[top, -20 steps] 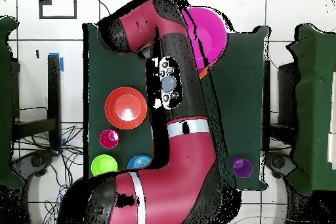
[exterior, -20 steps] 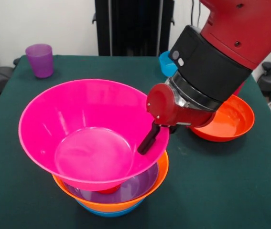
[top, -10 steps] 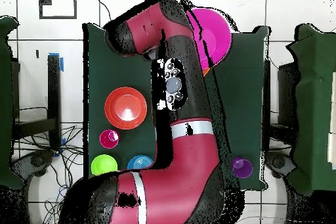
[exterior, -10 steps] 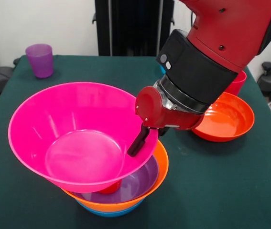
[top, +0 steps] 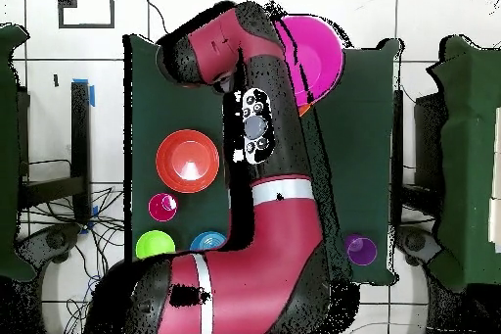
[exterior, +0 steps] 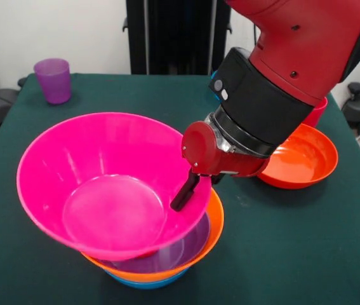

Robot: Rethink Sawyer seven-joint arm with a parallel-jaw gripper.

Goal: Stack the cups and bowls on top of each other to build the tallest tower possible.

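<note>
The tower (exterior: 160, 254), a pile of nested glossy plastic bowls, sits at the near edge of the green-covered table (exterior: 294, 254) in the front view: a blue bowl (exterior: 143, 283) at the bottom, a large orange bowl (exterior: 199, 244) in it, a purple bowl (exterior: 180, 248) inside that. On top, tilted toward the near-left corner, is a large pink glossy plastic bowl (exterior: 103, 184); its right rim is clamped by the gripper (exterior: 187, 190). One black finger (exterior: 184, 193) shows inside the bowl wall; the other is hidden behind the rim. The red and black arm (exterior: 281, 76) comes down from the upper right. Further back, toward the right edge, a red-orange bowl (exterior: 300, 159) rests on the cloth, with a red cup (exterior: 313, 111) just behind it. At the far-left corner stands a translucent purple plastic cup (exterior: 53, 80). Overhead, a small green bowl (top: 155, 246) and a small blue bowl (top: 204, 242) lie near the robot's base.
</note>
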